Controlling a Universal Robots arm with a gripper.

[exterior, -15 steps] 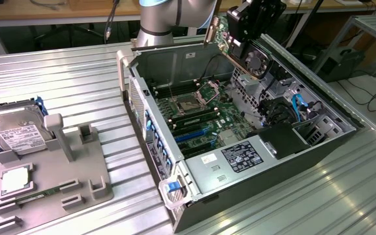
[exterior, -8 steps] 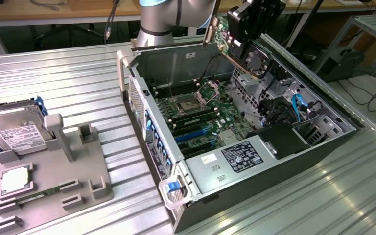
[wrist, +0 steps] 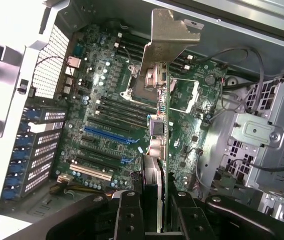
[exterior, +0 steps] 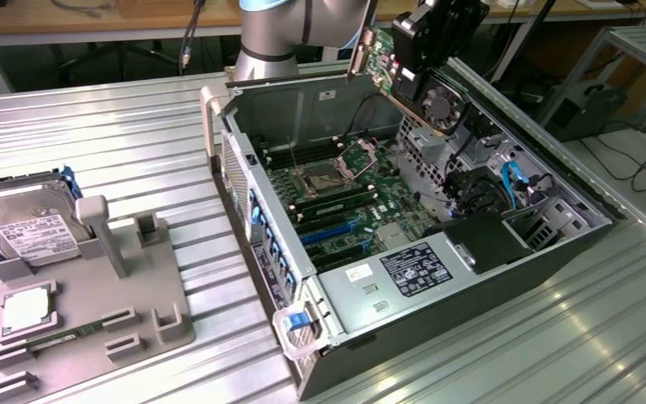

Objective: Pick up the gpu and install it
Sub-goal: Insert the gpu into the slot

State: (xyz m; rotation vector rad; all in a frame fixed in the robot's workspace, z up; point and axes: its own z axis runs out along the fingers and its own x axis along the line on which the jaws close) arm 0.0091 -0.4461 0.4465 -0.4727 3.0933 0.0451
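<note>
Right now you are holding the gpu point(wrist: 163, 131) over the open case's point(exterior: 300, 105) motherboard point(wrist: 106, 125), your gripper point(wrist: 156, 202) clamping the flat faces of this seemingly light, stiff, fragile card near its middle.

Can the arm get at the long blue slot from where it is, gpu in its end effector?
Probably yes. The case is open, the blue slot lies bare with no cable across it, and the end effector holds the gpu above the motherboard.
</note>
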